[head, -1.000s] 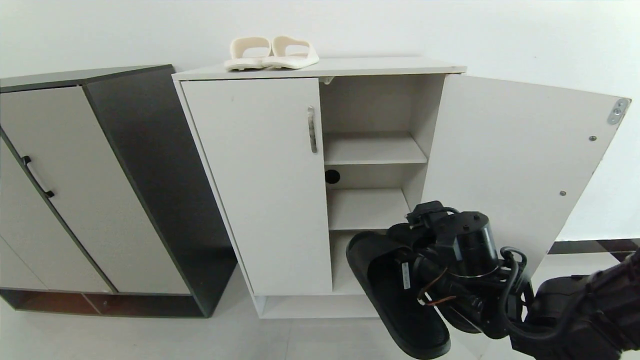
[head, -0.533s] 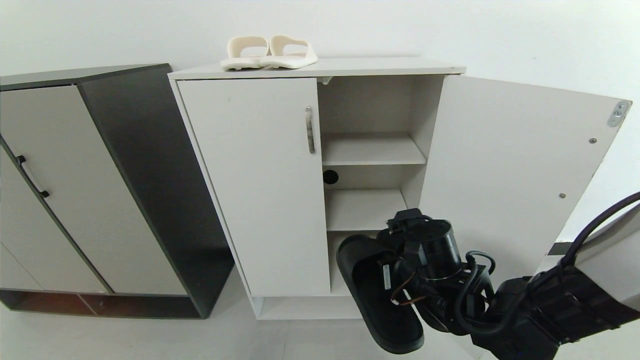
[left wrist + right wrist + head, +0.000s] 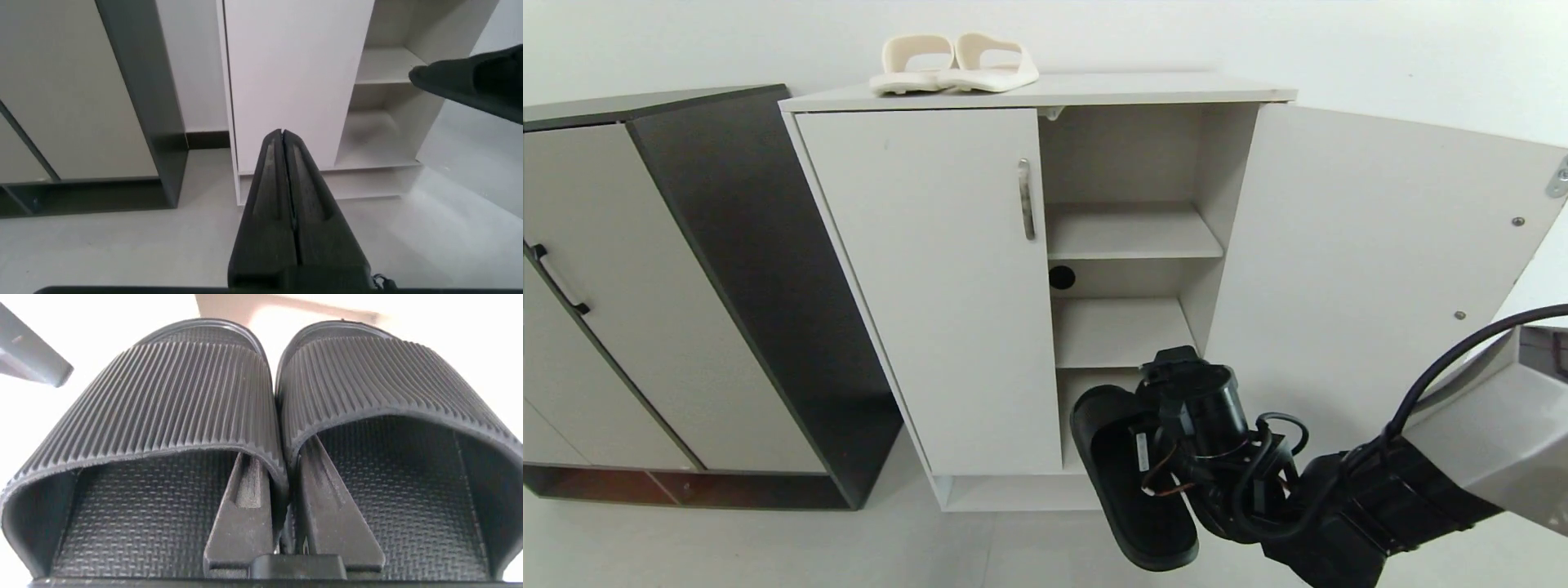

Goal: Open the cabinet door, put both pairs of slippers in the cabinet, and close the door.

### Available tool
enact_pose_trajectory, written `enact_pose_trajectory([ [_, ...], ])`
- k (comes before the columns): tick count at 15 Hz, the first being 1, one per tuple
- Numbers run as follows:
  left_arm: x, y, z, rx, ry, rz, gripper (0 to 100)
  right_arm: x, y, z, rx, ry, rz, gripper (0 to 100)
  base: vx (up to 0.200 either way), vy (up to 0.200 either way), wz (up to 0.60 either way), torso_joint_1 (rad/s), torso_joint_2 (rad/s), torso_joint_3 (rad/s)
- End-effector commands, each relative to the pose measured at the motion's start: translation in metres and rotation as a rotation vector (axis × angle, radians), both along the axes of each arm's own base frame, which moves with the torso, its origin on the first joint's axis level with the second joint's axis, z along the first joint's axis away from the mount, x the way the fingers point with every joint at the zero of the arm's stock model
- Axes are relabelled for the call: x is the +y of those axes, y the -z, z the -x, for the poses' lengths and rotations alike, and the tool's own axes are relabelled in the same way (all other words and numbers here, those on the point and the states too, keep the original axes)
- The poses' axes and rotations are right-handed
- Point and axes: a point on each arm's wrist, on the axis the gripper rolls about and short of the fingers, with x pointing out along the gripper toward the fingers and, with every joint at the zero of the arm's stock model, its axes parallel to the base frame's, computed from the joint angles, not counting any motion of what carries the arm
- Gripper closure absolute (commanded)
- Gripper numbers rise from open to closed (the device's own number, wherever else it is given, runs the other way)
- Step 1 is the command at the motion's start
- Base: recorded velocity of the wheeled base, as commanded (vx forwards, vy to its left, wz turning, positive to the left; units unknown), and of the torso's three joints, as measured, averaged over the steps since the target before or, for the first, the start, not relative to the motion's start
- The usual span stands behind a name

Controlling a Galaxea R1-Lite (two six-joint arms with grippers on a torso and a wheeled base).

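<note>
Head view: you have the white cabinet (image 3: 1143,86) with its right-hand door (image 3: 1356,269) swung wide open and its left-hand door (image 3: 923,286) closed, metal handle (image 3: 1025,198) at that door's inner edge. Two shelves (image 3: 1131,233) show in the open half, both bare. The cream slippers (image 3: 953,64) sit side by side on the cabinet's top surface, near its left end. The right claw (image 3: 1156,457) carries the black slippers (image 3: 1127,482) off the floor, just in front of the lowest compartment, soles tilted steeply. You cannot tell whether the toes have crossed the cabinet's front edge. A dark grey cabinet (image 3: 727,286) stands against the white one's left side.

Left wrist view: your left claw (image 3: 283,139) has both fingers pressed flat together with nothing between them. It hangs over the floor (image 3: 163,245), in front of the closed door. The toe of a black slipper shows level with the open shelves.

Right wrist view: the black slippers lie side by side, ribbed straps uppermost. One of the fingers (image 3: 241,506) reaches into each slipper, and the two adjoining side walls are pinched between them.
</note>
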Motion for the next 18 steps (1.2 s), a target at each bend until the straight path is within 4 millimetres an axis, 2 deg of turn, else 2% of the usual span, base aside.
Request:
enact_pose_trajectory([
  [1, 0.0, 0.0, 0.0, 0.002, -0.001, 0.0, 100, 0.011, 0.011, -0.012, -0.008, 0.031, 0.013, 100, 0.0, 0.0, 0.0, 0.002, 0.0, -0.183],
  [5, 0.0, 0.0, 0.0, 0.002, -0.001, -0.002, 100, 0.026, 0.024, -0.028, -0.049, 0.102, 0.017, 100, 0.0, 0.0, 0.0, 0.004, 0.0, -0.2],
  [10, 0.0, 0.0, 0.0, 0.0, -0.001, -0.002, 100, 0.028, 0.022, -0.033, -0.164, 0.134, -0.021, 100, 0.0, 0.0, 0.0, 0.008, 0.0, -0.193],
  [12, 0.0, 0.0, 0.0, 0.0, -0.001, -0.003, 100, 0.028, 0.018, -0.033, -0.21, 0.135, -0.037, 100, 0.0, 0.0, 0.0, 0.001, 0.0, -0.047],
  [18, 0.0, 0.0, 0.0, 0.002, 0.0, -0.002, 100, 0.027, 0.032, -0.041, -0.318, 0.177, -0.009, 100, 0.0, 0.0, 0.0, 0.0, 0.0, 0.0],
])
